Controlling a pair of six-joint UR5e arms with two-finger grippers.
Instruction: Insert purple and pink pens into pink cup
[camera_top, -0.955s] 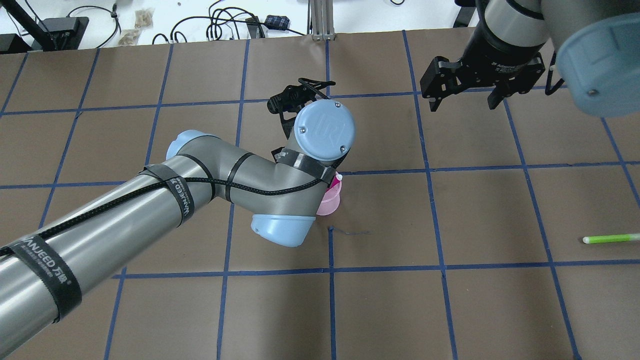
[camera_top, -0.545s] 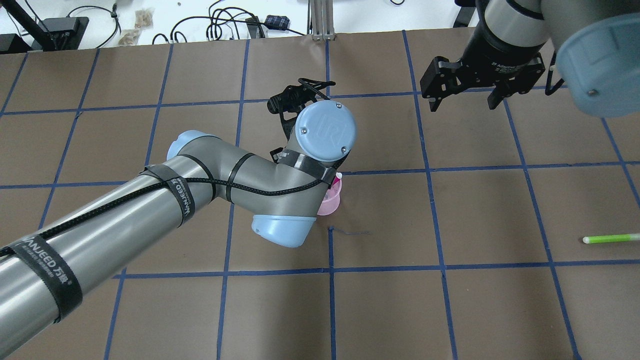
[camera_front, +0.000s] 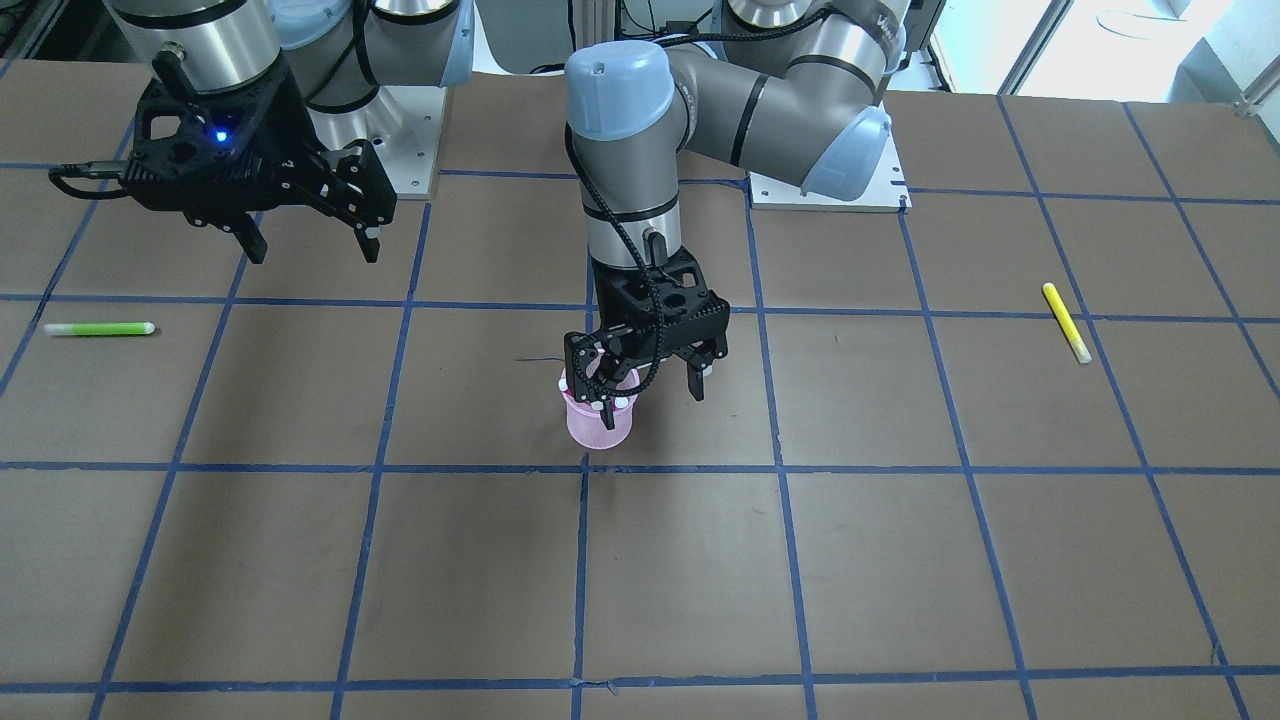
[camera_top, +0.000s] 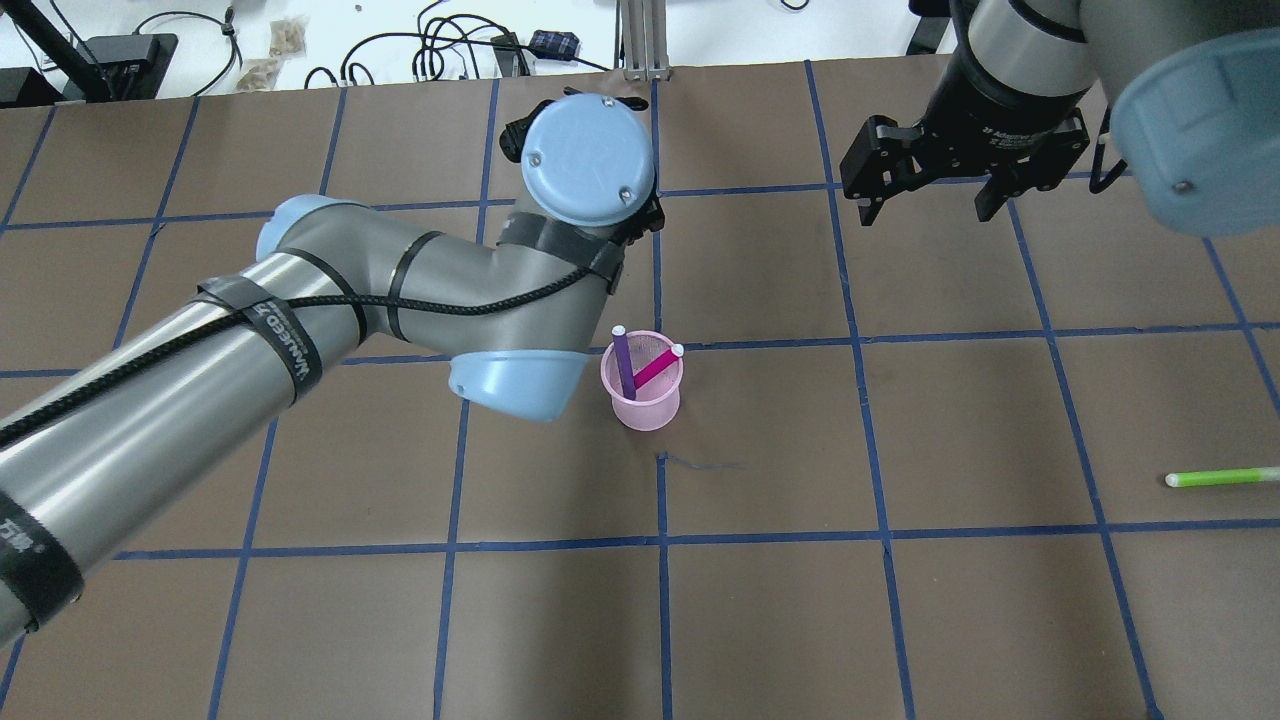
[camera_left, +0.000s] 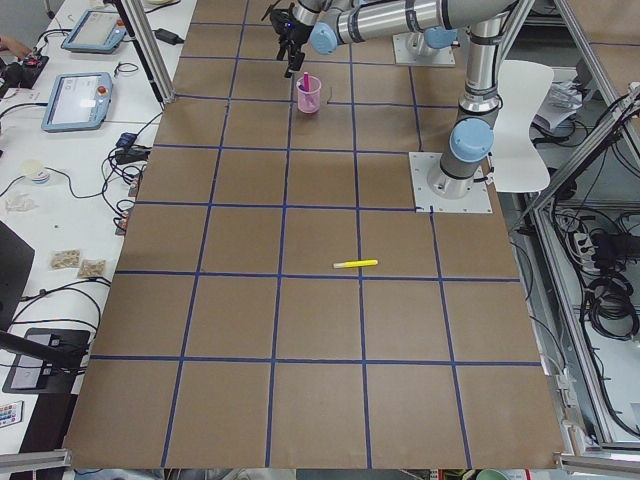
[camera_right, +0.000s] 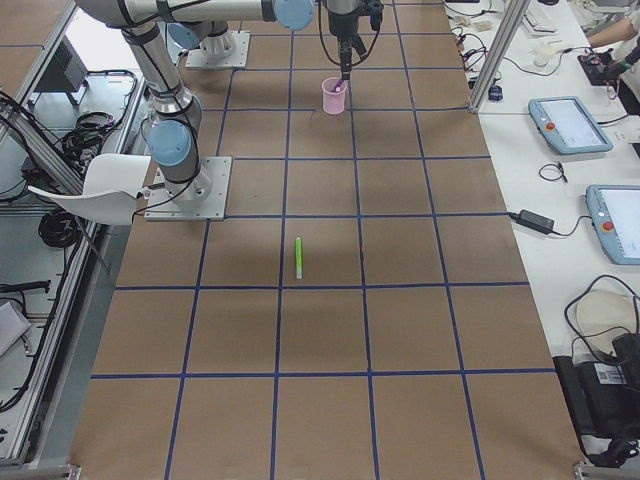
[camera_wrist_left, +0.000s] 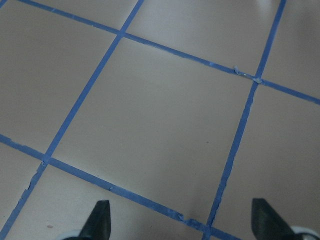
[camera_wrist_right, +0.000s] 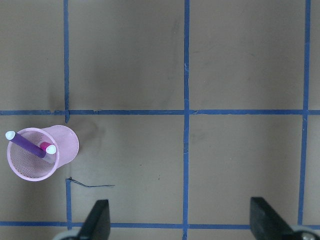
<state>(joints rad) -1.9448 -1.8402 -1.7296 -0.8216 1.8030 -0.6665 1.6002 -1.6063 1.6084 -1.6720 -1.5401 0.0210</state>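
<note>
The pink mesh cup (camera_top: 642, 405) stands upright near the table's middle. The purple pen (camera_top: 623, 362) and the pink pen (camera_top: 655, 369) both stand in it, leaning apart. The right wrist view shows the cup (camera_wrist_right: 60, 150) with the purple pen (camera_wrist_right: 24, 143) and the pink pen (camera_wrist_right: 48, 148) inside. My left gripper (camera_front: 645, 388) is open and empty, hanging just above and beside the cup (camera_front: 598, 428). In the overhead view its wrist hides it. Its own camera (camera_wrist_left: 182, 225) shows only bare table. My right gripper (camera_top: 925, 205) is open and empty, high at the far right.
A green pen (camera_top: 1220, 478) lies on the table's right side. A yellow pen (camera_front: 1066, 322) lies on the robot's left side of the table. Blue tape lines grid the brown table top (camera_top: 900, 600). Cables and devices lie beyond the far edge.
My left arm has pulled back from over the cup, toward the far side. The cup now shows with both pens in it. The right arm has not moved.
</note>
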